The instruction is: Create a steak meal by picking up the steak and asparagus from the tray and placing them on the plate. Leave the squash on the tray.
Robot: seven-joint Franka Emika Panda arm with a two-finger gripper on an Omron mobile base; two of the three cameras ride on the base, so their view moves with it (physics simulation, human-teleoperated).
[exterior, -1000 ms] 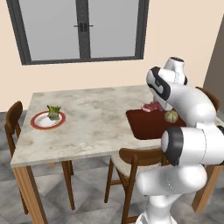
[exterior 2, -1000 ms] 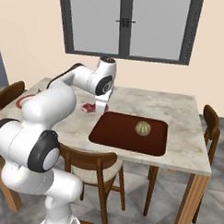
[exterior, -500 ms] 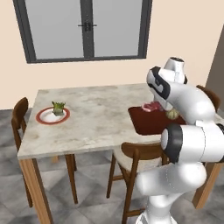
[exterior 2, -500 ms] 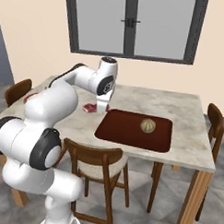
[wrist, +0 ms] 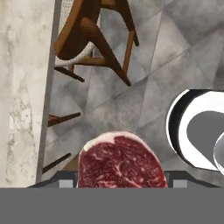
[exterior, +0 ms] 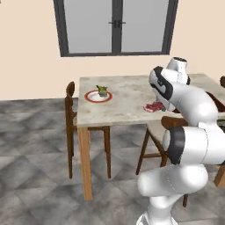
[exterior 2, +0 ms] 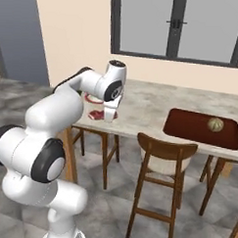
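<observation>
The steak point(wrist: 120, 161) fills the lower middle of the hand view, pinkish-red with pale marbling, its bottom edge cut off by the frame. It sits between the two dark fingertips point(wrist: 64, 180), which peep out at either side of it, so the gripper point(wrist: 119, 183) is partly closed on the slab and has it in its grasp. In the left base view the steak point(exterior: 152, 107) shows as a small red patch just beside the white wrist, over the near edge of the table point(exterior: 127, 99); whether it is clear of the tabletop or touching it is hard to make out from here. In the right base view the steak point(exterior 2: 96, 114) is half hidden behind the hand, a good part of it showing.

Well apart from it, towards the far end of the table, the plate point(exterior: 98, 96) carries the asparagus point(exterior: 103, 90), standing as a small green tuft on the white centre. In the right base view the plate point(exterior 2: 88, 96) is mostly hidden behind the arm.

The tray point(exterior 2: 203, 128) lies at the other end of the table, with the squash point(exterior 2: 215, 124) sitting on it towards its right side. In the left base view the tray is almost wholly covered by the arm.

A wooden chair point(exterior 2: 161, 157) is drawn up at the near side of the table.
</observation>
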